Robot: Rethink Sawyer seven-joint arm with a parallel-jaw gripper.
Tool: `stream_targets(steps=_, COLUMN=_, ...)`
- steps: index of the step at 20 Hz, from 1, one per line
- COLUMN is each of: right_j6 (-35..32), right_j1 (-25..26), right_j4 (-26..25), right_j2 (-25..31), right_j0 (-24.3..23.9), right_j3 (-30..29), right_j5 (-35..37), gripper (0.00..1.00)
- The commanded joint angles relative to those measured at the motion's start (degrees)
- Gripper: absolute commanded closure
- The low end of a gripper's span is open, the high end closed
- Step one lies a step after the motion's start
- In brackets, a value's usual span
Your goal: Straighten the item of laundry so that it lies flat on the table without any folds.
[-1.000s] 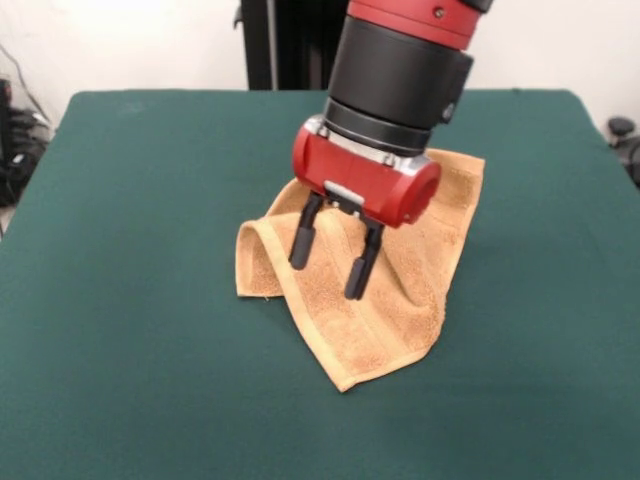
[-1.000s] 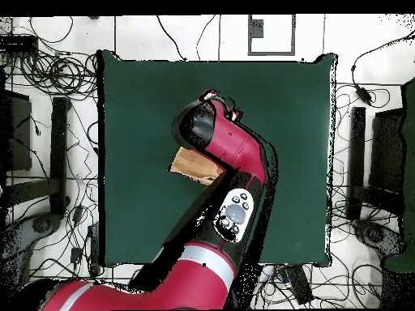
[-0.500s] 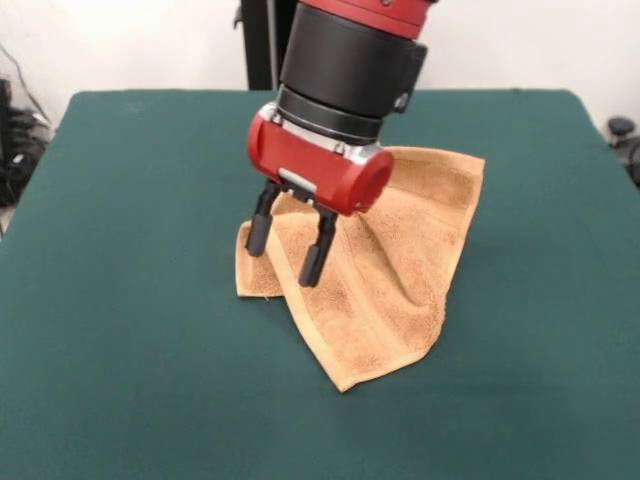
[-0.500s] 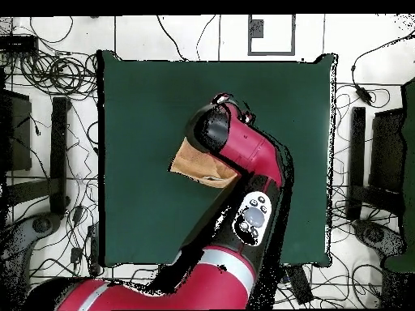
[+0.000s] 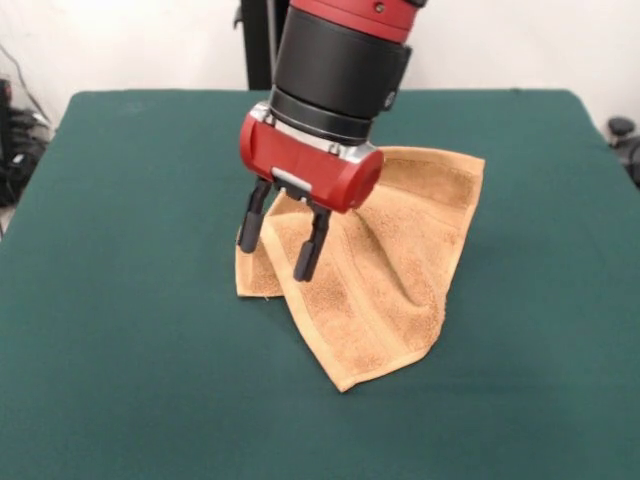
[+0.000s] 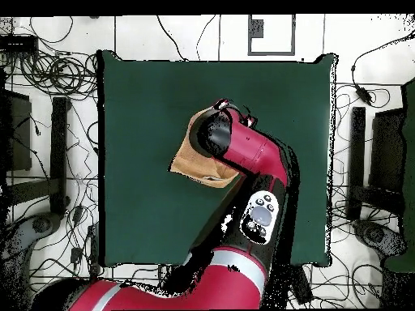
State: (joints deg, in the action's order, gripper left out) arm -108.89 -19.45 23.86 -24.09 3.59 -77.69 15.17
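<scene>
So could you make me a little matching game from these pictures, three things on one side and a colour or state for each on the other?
Things:
1. towel
2. table
3. gripper

States:
A. dark green, bearing the rest
B. open, tips well above the cloth
C. tan, folded and rumpled

Pairs: 1-C, 2-A, 3-B

From up top I see tangled black cables (image 6: 49, 69) over the white floor (image 6: 357, 36), and a dark square frame (image 6: 271, 34). Up front, a white wall (image 5: 130, 45).
</scene>
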Motion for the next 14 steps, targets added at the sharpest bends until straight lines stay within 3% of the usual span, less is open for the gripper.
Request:
stream_targets(steps=1, right_j6=5.8, right_j1=-0.9, right_j4=-8.2, right_j2=13.8, right_j0=-2.1, right_j3=-4.6, right_j5=6.1, gripper=0.0)
stream_targets(steps=9, right_j6=13.9, right_j1=-3.6, right_j4=-20.1, right_j2=23.6, right_j0=-7.6, right_j3=-2.8, right_j5=8.6, gripper=0.0)
stream_targets(steps=14, right_j6=12.4, right_j1=-4.7, right_j4=-25.8, right_j2=28.5, right_j0=-10.7, right_j3=-3.4, right_j5=7.6, gripper=0.0)
